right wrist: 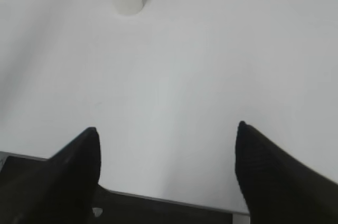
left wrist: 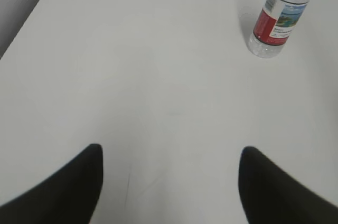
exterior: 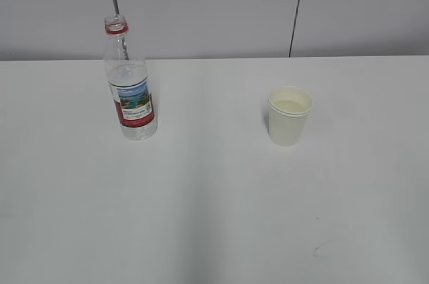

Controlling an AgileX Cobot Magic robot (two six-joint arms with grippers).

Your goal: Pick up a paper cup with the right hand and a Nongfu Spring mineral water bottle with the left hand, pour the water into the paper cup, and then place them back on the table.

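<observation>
The paper cup (exterior: 289, 115) stands on the white desk (exterior: 214, 217) with water (exterior: 290, 105) inside; the Nongfu Spring bottle (exterior: 130, 82) stands capless, well apart on the left; both claws, left (left wrist: 169, 182) and right (right wrist: 166, 174), gape wide, holding nothing.

bottle (exterior: 131, 90): clear glossy plastic | cup (exterior: 289, 116): matt cream paper | table (exterior: 214, 217): smooth matt white

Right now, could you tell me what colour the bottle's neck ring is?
Red; the neck ring shows best in the exterior view.
</observation>
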